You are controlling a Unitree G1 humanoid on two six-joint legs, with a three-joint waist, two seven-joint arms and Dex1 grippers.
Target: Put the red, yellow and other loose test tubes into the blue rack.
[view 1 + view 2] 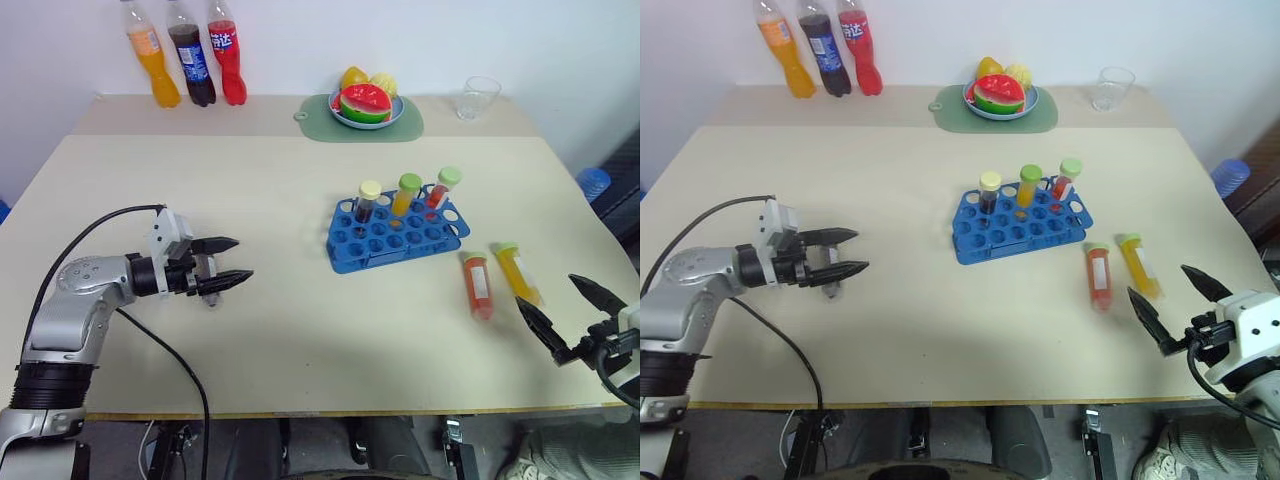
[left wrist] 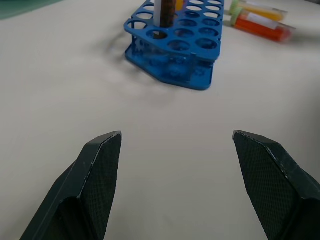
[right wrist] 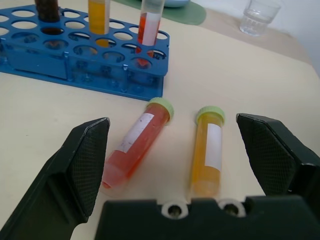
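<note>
The blue rack [image 1: 398, 229] stands right of the table's middle, with three capped tubes upright in its back row. Two loose test tubes lie flat on the table to its right: a red-orange one [image 1: 478, 286] and a yellow-orange one [image 1: 518, 273], both green-capped, caps toward the rack. My right gripper [image 1: 570, 311] hovers open at the table's front right edge, pointing at those two tubes [image 3: 135, 146] from just in front of them, holding nothing. Over the left part of the table my left gripper [image 1: 232, 263] is open and empty, aimed toward the rack [image 2: 175, 45].
Three soda bottles [image 1: 187, 52] stand at the back left by the wall. A green mat with a fruit bowl [image 1: 366, 106] sits at the back centre, and a clear cup [image 1: 478, 97] to its right. A blue object [image 1: 593, 183] sits off the table's right side.
</note>
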